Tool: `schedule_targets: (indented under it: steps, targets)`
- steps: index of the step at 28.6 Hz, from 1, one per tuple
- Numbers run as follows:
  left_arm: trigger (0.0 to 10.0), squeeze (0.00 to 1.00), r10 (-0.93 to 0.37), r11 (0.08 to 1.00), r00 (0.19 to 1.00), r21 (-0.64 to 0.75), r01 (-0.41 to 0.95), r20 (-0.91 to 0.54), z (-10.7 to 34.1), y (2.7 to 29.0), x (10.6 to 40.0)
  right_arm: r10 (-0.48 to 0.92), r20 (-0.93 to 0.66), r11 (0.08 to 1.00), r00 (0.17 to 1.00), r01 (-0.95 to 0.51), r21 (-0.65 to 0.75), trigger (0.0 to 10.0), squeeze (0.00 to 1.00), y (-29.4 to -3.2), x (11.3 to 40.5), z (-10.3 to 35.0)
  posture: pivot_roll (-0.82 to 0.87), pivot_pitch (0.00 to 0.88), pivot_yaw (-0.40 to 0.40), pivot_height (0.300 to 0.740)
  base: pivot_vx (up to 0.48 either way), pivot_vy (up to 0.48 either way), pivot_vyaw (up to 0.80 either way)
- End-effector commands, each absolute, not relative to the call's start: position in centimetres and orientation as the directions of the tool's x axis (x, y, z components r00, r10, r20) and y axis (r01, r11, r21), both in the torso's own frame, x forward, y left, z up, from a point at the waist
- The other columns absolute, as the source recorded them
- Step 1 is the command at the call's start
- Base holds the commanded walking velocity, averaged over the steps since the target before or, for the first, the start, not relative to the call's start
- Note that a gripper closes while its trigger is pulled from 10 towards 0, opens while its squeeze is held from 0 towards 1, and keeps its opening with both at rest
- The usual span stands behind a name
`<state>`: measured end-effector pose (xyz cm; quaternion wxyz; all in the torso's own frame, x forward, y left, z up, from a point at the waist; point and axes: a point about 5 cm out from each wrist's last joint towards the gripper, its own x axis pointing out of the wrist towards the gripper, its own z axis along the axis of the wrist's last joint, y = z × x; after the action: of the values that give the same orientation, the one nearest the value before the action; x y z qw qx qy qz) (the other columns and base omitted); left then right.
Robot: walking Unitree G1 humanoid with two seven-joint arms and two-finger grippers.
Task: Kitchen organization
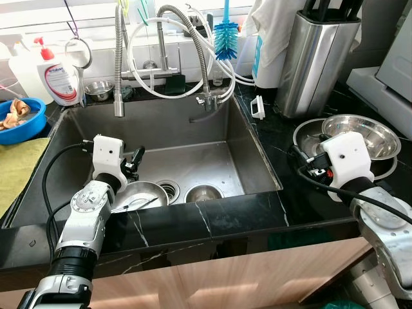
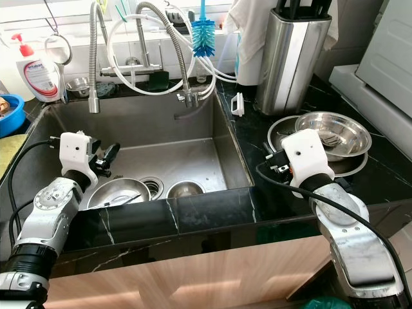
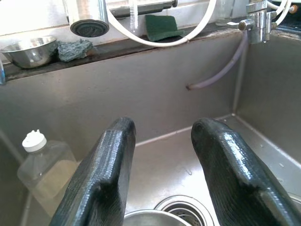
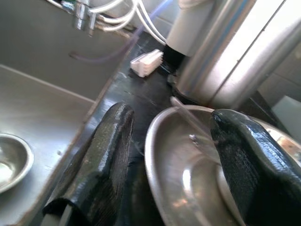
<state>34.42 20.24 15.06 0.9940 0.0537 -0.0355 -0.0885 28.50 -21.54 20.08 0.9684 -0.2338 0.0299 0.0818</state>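
Black marble tabletop (image 1: 270, 138) wrapped around a deep steel sink (image 1: 193, 132), with a pale wooden cabinet front (image 1: 212, 283) below the near edge. Tall steel knife block (image 1: 315, 58) standing on the tabletop to the right of the sink, close behind a stack of steel bowls (image 1: 360, 132). White cloth (image 1: 270, 38) hanging beside the block. Spring-neck tap (image 1: 118, 64) and white hoses (image 1: 174, 58) arching over the back of the sink. Yellow-green cloth (image 1: 19, 170) lying on the tabletop at far left, next to a blue bowl (image 1: 22, 122) holding brown scraps. White soap bottle with a red pump (image 1: 56, 74) standing behind the sink's left corner, near a small steel bowl (image 1: 98, 89) on the back ledge. Blue bottle brush (image 1: 225, 35) hanging by the window.

Down in the sink: a steel bowl with a utensil inside (image 1: 138, 196) lying left of the round drain (image 1: 168, 188), and a smaller steel bowl (image 1: 203, 192) just right of the drain. Clear plastic bottle with a white cap (image 3: 44, 165) leaning in the sink's corner. Green scouring pad (image 3: 162, 26) and a grey scrubber (image 3: 75, 49) resting on the back ledge.

Left gripper (image 1: 132, 164) hanging inside the sink above the utensil bowl, fingers (image 3: 108, 174) spread apart, nothing between them. Right gripper (image 4: 171, 160) poised over the tabletop at the stacked bowls, fingers (image 4: 106, 150) wide on either side of the near rim, empty, not seen touching it.
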Motion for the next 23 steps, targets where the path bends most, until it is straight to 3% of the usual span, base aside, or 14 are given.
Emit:
schedule_targets:
  steps: [1, 11, 12, 13, 14, 15, 17, 23]
  targets:
    - [10.0, 0.00, -0.190, 0.977, 0.979, 0.112, 0.180, 0.078, 15.8, 20.0, 34.6, 0.107, -0.113, 0.873, 0.988, -0.148, -0.465, 10.0, 0.00, -22.1, 28.9, 20.2, -0.10, 0.000, 0.057, 0.740, 0.000, 0.000, 0.00]
    - [10.0, 0.00, -0.194, 0.976, 0.978, 0.115, 0.185, 0.074, 15.7, 20.0, 34.6, 0.051, -0.117, 0.871, 0.992, -0.102, -0.481, 10.0, 0.00, -22.8, 29.1, 20.5, -0.10, 0.000, 0.058, 0.740, 0.000, 0.000, 0.00]
    - [10.0, 0.00, -0.194, 0.976, 0.978, 0.115, 0.185, 0.074, 15.7, 20.0, 34.6, 0.050, -0.116, 0.871, 0.992, -0.101, -0.481, 9.3, 0.00, -22.9, 29.1, 20.5, -0.10, 0.000, 0.058, 0.740, 0.000, 0.000, 0.00]
    - [10.0, 0.00, -0.193, 0.976, 0.978, 0.115, 0.184, 0.074, 15.7, 20.0, 34.6, 0.048, -0.115, 0.871, 0.992, -0.098, -0.482, 4.0, 0.00, -22.9, 29.1, 20.5, -0.10, 0.000, 0.057, 0.740, 0.000, 0.000, 0.00]
    - [10.0, 0.00, -0.192, 0.976, 0.979, 0.116, 0.183, 0.074, 15.7, 19.9, 34.6, 0.046, -0.114, 0.871, 0.992, -0.095, -0.482, 1.0, 0.00, -23.0, 29.2, 20.6, -0.10, 0.000, 0.057, 0.740, 0.000, 0.000, 0.00]
    - [10.0, 0.00, -0.192, 0.976, 0.979, 0.117, 0.183, 0.074, 15.7, 19.9, 34.6, 0.045, -0.114, 0.871, 0.992, -0.095, -0.482, 1.0, 0.00, -23.0, 29.2, 20.6, -0.10, 0.000, 0.057, 0.740, 0.000, 0.000, 0.00]
    - [10.0, 0.00, -0.192, 0.976, 0.979, 0.117, 0.182, 0.074, 15.7, 19.9, 34.5, 0.047, -0.113, 0.872, 0.992, -0.096, -0.481, 0.0, 0.00, -23.0, 29.1, 20.6, -0.10, 0.000, 0.054, 0.740, 0.000, 0.000, 0.00]
    - [10.0, 0.00, -0.191, 0.976, 0.979, 0.120, 0.182, 0.068, 15.5, 19.9, 34.5, 0.041, -0.120, 0.873, 0.992, -0.094, -0.478, 0.0, 0.00, -23.1, 29.1, 20.3, -0.10, 0.000, 0.054, 0.740, 0.000, 0.000, 0.00]
